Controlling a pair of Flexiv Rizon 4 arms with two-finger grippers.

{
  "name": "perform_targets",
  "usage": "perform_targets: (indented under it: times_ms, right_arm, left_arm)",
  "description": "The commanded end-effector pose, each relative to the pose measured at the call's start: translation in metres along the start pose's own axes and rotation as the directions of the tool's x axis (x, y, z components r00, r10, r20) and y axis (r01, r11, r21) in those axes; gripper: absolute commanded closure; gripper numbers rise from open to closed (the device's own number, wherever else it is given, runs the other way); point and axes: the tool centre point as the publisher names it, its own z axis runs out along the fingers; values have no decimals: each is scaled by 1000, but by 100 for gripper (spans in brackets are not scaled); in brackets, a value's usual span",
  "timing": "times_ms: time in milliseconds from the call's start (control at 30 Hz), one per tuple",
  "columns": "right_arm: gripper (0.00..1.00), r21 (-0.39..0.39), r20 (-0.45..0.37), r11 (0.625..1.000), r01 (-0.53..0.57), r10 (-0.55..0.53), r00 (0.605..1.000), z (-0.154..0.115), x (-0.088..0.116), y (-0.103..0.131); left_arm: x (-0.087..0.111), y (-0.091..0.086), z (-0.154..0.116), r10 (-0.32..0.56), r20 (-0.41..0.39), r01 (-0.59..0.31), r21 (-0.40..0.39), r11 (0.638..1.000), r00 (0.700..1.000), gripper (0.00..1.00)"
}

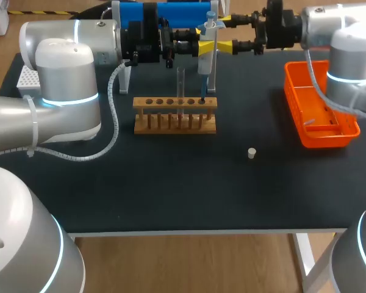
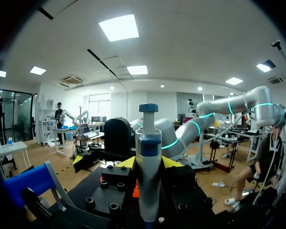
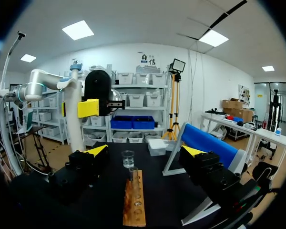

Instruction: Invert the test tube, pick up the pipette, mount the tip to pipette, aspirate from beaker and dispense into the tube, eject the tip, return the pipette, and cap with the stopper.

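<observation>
While left gripper (image 2: 148, 162) clamps the pipette (image 1: 205, 61) (tip down at the right-end hole of the rack (image 1: 175, 116)), right gripper (image 1: 225, 33) hangs wide open just beside it; test tube (image 1: 180, 82) upright in rack; stopper (image 1: 251, 153) loose on table (image 1: 171, 183).

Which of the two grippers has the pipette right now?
The left gripper: its yellow tips press the pipette from both sides. The right gripper faces it, open and empty.
</observation>
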Motion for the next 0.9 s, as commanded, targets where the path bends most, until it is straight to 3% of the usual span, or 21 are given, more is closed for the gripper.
perform_targets:
  times_ms: [33,200,567,900]
  right_arm:
    - [0,10,18,1000,-1,1,1000,12,-15,1]
    - [0,75,45,996,43,-46,998,24,-30,2]
    - [0,96,95,995,7,-16,995,39,-56,-2]
    - [0,131,136,991,-24,6,991,44,-78,-22]
  left_arm:
    - [-1,-1,0,-1,-2,1,-1,1000,1000,100]
    - [-1,-1,0,-1,-2,1,-1,1000,1000,100]
    - [-1,-1,0,-1,-2,1,-1,1000,1000,100]
    - [-1,-1,0,-1,-2,1,-1,1000,1000,100]
